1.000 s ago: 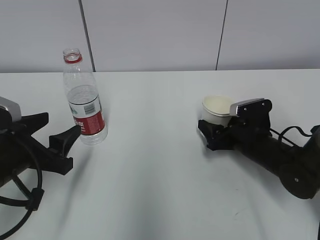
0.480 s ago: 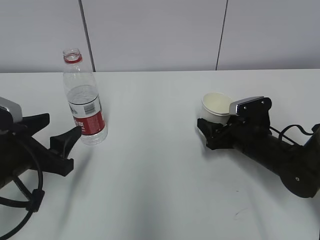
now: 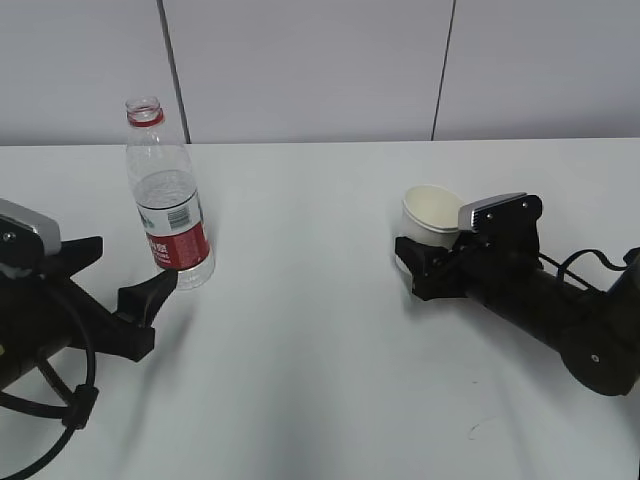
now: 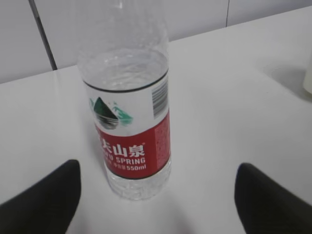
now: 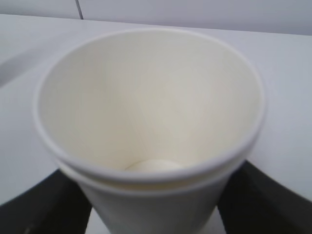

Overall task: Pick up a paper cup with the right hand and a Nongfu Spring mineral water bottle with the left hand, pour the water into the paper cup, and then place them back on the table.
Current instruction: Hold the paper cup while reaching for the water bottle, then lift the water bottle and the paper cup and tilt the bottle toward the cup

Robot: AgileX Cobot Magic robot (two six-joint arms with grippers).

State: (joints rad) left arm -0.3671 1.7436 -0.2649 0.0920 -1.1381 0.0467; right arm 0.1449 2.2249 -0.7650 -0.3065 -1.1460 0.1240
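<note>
The Nongfu Spring bottle (image 3: 168, 205) stands upright and uncapped on the white table (image 3: 310, 340) at the left, partly filled with water. My left gripper (image 3: 125, 272) is open just short of it, with one fingertip beside its base. In the left wrist view the bottle (image 4: 129, 122) stands ahead of the open gripper (image 4: 158, 204), with a black finger low on each side and apart from it. The paper cup (image 3: 430, 215) sits upright in my right gripper (image 3: 425, 255). In the right wrist view the empty cup (image 5: 151, 97) fills the frame, and the fingers (image 5: 46, 207) press its lower walls.
A grey panelled wall (image 3: 320, 70) rises behind the table's far edge. A small dark scuff mark (image 3: 480, 428) lies on the table at the front right. A looped black cable (image 3: 60, 400) hangs from the left arm.
My left gripper has moved slightly down and opened wider. The right gripper and cup have stayed in place.
</note>
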